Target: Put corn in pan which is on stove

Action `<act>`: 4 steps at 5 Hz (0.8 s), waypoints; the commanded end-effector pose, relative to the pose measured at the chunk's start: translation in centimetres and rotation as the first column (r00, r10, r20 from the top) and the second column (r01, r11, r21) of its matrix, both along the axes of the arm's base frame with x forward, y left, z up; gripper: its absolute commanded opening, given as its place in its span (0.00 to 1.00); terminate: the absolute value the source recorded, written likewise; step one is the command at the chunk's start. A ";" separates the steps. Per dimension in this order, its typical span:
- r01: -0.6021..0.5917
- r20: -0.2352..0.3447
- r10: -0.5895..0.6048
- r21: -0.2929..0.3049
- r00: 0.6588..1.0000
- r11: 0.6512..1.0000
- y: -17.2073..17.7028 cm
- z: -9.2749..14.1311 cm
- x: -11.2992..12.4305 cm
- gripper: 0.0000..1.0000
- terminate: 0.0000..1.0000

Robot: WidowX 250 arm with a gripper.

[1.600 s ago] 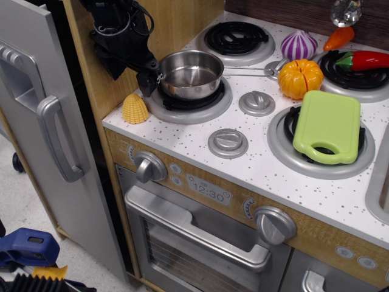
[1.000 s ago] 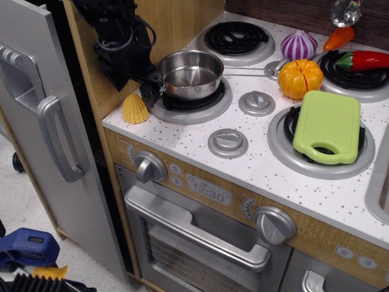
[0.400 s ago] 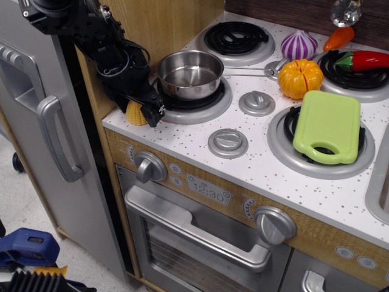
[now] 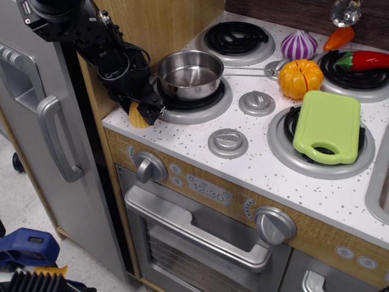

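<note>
The pale-yellow corn (image 4: 134,116) sits on the white speckled stove top (image 4: 255,161) at its front left corner, mostly hidden by my gripper. The black gripper (image 4: 144,110) is down over the corn, its fingers on either side of it; how far they have closed does not show. The shiny steel pan (image 4: 189,73) stands empty on the front left burner, just right of the gripper, with its thin handle (image 4: 246,73) pointing right.
An orange pumpkin (image 4: 300,78), a purple onion (image 4: 298,44), a red pepper (image 4: 364,60) and a carrot (image 4: 338,38) lie at the back right. A green cutting board (image 4: 328,126) covers the front right burner. A wooden wall (image 4: 164,24) and a grey door (image 4: 36,121) stand to the left.
My gripper moved from beside the pan's left rim down onto the corn, which it now covers. The pan has not moved; the corn has shifted slightly right and toward the front edge.
</note>
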State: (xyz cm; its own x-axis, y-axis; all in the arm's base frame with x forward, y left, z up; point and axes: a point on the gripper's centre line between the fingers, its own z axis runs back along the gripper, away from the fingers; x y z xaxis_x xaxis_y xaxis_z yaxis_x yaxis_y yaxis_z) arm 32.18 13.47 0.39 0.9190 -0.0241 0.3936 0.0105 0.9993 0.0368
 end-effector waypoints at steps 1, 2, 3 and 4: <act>-0.019 0.022 0.018 0.074 1.000 0.997 0.1 3.9 0.3 0.00 0.00; -0.010 0.018 0.008 0.133 1.000 0.991 -0.1 6.7 0.8 0.00 0.00; 0.035 0.063 -0.045 0.154 0.997 0.987 -0.4 8.7 2.8 0.00 0.00; 0.067 0.115 -0.082 0.131 0.990 0.989 -1.2 8.9 4.4 1.00 0.00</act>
